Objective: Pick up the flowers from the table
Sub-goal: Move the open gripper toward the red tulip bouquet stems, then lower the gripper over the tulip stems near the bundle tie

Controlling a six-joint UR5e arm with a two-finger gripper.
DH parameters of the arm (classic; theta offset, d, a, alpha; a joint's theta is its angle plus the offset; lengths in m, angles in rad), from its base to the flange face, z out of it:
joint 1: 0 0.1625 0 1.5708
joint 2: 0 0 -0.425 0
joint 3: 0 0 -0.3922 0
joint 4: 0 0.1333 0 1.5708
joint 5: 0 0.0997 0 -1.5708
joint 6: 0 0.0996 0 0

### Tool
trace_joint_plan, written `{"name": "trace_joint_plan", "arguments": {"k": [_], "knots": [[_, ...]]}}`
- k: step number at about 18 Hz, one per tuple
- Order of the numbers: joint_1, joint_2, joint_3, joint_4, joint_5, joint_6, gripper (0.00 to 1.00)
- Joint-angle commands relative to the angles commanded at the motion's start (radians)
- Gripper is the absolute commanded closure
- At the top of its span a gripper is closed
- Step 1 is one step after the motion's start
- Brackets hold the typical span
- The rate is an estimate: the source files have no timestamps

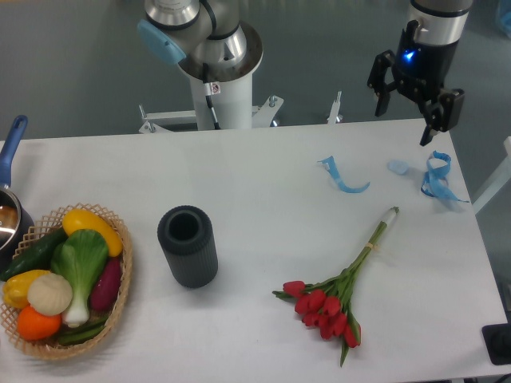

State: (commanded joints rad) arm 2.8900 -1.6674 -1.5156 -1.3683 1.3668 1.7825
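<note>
The flowers [331, 302], a bunch of red tulips with green leaves, lie on the white table [263, 207] at the front right. Their long green stems run up and to the right to a pale end [390, 214]. My gripper [404, 124] hangs in the air above the table's far right edge, well behind and above the flowers. Its two dark fingers are spread apart and hold nothing.
Blue ribbon scraps [343, 177] [436, 177] lie at the back right near the gripper. A dark ribbed cylinder vase [188, 246] stands mid-table. A wicker basket of vegetables [64, 279] sits front left, with a blue-handled pot [9, 209] at the left edge. The arm's base [215, 72] is behind.
</note>
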Motion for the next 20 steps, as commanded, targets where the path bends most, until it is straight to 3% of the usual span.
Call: {"name": "trace_joint_plan", "arguments": {"k": [6,12,18,20], "knots": [[-0.012,0.015,-0.024,0.011,0.015,-0.003,0.00],[-0.011,0.023,-0.133,0.115,-0.032,-0.015,0.00],[-0.051,0.012,-0.169,0.135,-0.031,-0.152,0.00],[-0.095,-0.021,-0.169,0.141,-0.026,-0.239,0.00]]}}
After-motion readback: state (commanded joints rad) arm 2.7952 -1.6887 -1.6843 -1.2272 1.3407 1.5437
